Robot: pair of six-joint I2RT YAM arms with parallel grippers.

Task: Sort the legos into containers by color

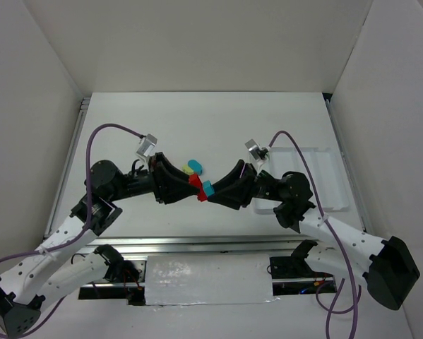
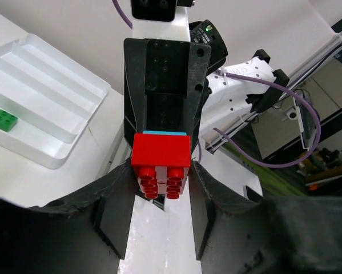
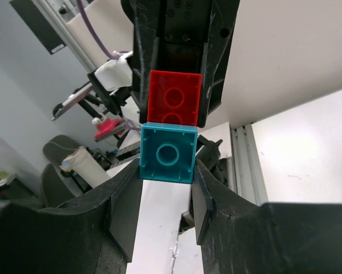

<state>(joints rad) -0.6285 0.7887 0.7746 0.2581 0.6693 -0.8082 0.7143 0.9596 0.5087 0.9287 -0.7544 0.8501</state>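
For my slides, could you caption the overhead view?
Both grippers meet mid-table, the left gripper holding a red brick and the right gripper a teal brick.

Joined red brick (image 1: 194, 184) and teal brick (image 1: 207, 188), aloft

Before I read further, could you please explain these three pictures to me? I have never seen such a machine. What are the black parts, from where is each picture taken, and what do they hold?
It is a robot with two arms bolted at the near edge of a white table. One picture looks down from above; the other two come from small cameras on each wrist, so each shows its own jaws at the bottom.

The arms meet in the middle. The left gripper is shut on a red brick. The right gripper is shut on a teal brick. The two bricks are stuck together, so the arms seem about to pull them apart.

On the table lie a yellow brick and a blue brick, touching. At the right stands a white tray with long compartments; one holds a green brick.
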